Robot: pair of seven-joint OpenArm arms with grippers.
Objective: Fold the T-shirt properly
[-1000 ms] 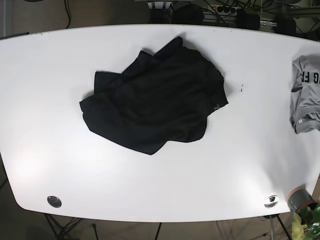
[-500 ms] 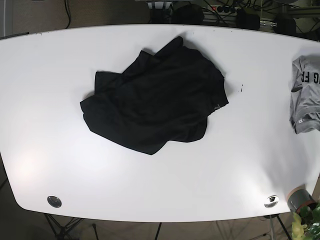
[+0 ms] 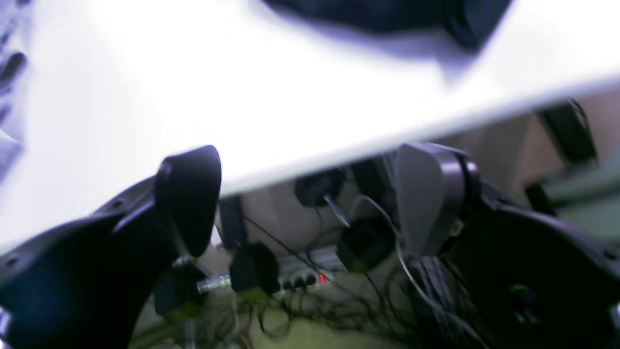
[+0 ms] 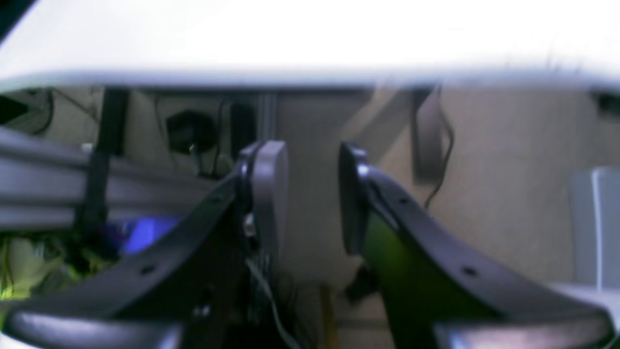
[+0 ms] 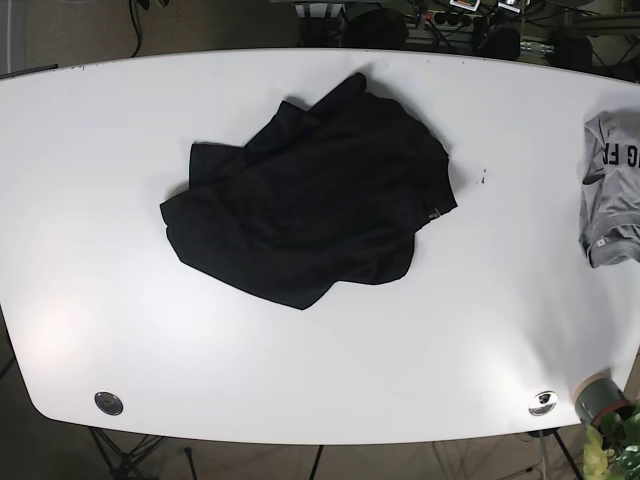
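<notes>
A black T-shirt (image 5: pixel 310 200) is lying crumpled near the middle of the white table (image 5: pixel 120 250), a little toward the far edge. Its long axis is running diagonally in the base view, from a low lobe at the near left up to a narrow tip pointing at the far edge. A grey shirt (image 5: pixel 612 190) is lying at the table's right edge, well apart from the black one. Only the tips of both grippers are showing at the top edge of the base view. In the left wrist view the left gripper (image 3: pixel 310 198) is hanging beyond the table's edge with its jaws spread wide and nothing between them. In the right wrist view the right gripper (image 4: pixel 312 194) is also sitting off the table, its jaws parted by a narrow gap and holding nothing.
</notes>
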